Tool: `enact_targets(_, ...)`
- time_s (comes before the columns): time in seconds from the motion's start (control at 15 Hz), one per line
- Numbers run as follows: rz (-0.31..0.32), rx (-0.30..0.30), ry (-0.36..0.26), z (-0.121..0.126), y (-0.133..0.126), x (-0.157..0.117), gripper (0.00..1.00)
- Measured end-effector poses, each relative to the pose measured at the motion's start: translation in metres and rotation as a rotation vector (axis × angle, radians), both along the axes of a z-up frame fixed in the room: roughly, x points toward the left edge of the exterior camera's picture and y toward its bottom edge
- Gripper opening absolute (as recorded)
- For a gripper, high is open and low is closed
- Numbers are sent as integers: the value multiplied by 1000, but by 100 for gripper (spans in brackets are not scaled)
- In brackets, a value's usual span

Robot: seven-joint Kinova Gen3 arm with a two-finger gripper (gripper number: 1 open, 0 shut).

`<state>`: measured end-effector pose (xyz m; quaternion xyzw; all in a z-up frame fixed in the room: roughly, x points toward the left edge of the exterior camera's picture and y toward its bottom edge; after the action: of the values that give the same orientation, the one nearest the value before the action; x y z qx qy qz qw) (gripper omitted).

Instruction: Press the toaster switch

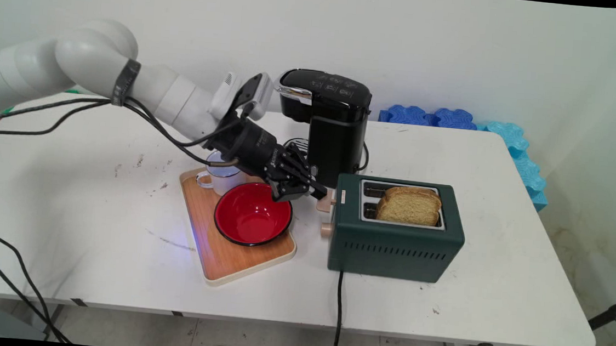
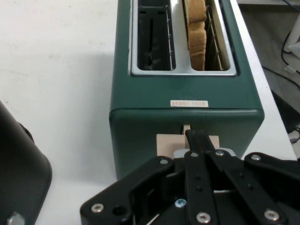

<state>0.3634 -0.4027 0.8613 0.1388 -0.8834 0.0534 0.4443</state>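
Toaster [image 1: 396, 240], one, dark green, two slots, one bread slice [image 1: 410, 206] upright in its near slot, on the table [image 1: 90, 216]. Gripper [image 1: 318, 191] jaws shut, fingertips on the toaster's beige lever [image 2: 165, 142], gripping nothing. Left of toaster: one tray [image 1: 224, 262] carrying one red bowl [image 1: 252, 215] and one white mug [image 1: 222, 180]; behind it, one black coffee machine [image 1: 334, 123].

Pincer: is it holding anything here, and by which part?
Nothing is held. The pincer, fingers together, presses its tips on the toaster's lever.
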Motion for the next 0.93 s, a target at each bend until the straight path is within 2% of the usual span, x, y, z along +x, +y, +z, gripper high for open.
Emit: enact_targets(0.93,6,-2,-3,-29,-5,-11,0)
